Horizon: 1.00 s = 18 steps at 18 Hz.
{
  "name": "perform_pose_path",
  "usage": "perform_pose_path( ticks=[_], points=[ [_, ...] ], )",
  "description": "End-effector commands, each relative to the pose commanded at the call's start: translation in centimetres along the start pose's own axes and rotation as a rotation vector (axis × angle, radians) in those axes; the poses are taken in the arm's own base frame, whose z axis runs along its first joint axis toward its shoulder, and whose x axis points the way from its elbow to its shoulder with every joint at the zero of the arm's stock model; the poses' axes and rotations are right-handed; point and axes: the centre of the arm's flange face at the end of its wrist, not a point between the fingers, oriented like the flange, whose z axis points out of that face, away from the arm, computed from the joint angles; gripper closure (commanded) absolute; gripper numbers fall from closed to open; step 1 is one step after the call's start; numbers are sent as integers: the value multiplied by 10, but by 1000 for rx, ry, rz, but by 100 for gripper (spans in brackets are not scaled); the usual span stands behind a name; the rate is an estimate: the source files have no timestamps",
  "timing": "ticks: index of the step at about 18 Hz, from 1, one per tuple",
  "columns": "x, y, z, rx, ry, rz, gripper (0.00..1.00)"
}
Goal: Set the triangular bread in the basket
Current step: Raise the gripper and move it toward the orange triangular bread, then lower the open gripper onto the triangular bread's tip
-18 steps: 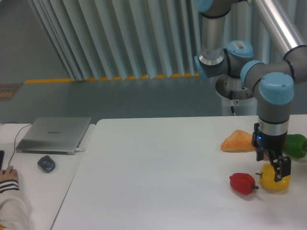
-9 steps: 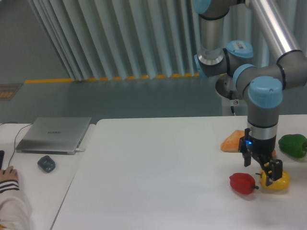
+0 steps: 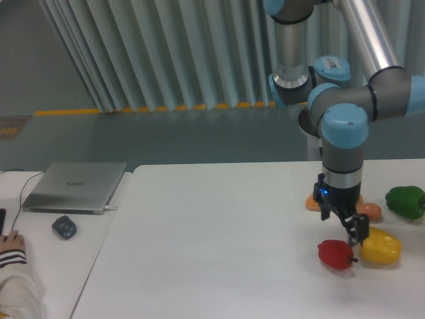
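Hanging low over the bench [image 3: 219, 232], claw [image 3: 352, 227] pointing down; fingers wide apart. Bread [image 3: 311, 201] peeking out just behind the claw, mostly hidden. Red pepper [image 3: 335, 254] sitting below it, yellow pepper [image 3: 380, 246] just right.

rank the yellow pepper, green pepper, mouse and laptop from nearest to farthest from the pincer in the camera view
1. The yellow bell pepper, just right of the pincer.
2. The green bell pepper, farther right near the table edge.
3. The laptop, far left, behind the mouse and a touch nearer.
4. The mouse, far to the left on the side table.
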Motion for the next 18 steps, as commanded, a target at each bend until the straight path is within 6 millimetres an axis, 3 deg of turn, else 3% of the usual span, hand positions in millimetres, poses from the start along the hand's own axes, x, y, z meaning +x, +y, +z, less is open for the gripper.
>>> perform_pose_path(
  ticks=[5, 9, 18],
  points=[
    [33, -8, 3, -102, 18, 149, 0],
    [68, -12, 19, -166, 33, 200, 0],
    [103, -12, 60, -269, 85, 254, 0]
  ],
)
